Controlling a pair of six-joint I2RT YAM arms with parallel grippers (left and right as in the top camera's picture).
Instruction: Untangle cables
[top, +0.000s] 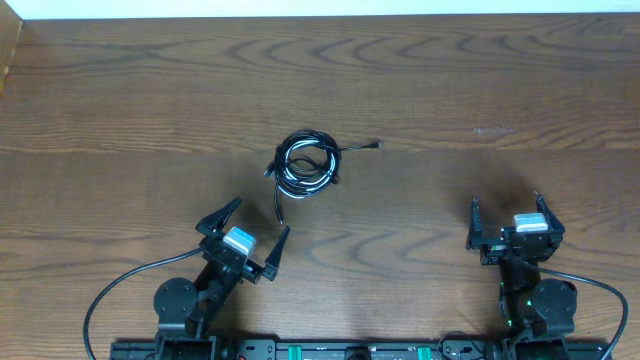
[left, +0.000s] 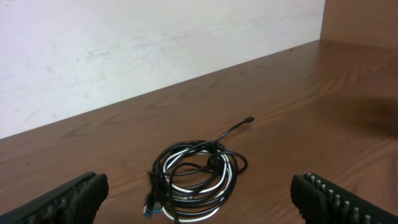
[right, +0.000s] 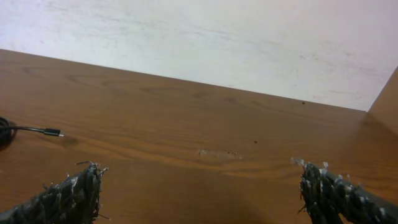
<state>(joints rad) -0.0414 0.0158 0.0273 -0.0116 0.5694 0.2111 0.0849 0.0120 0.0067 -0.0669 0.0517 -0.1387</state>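
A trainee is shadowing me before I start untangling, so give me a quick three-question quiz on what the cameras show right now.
1. True or false: the jaws of the left gripper are shut on the coiled bundle of thin black and white cables.
2. Multiple choice: which arm's jaws are nearer that bundle? A) left B) right C) both equally near
3. Short answer: the free black plug end sticks out of the bundle toward which of the robot's sides?

Key: 1. False, they stand open, short of the bundle. 2. A. 3. The robot's right.
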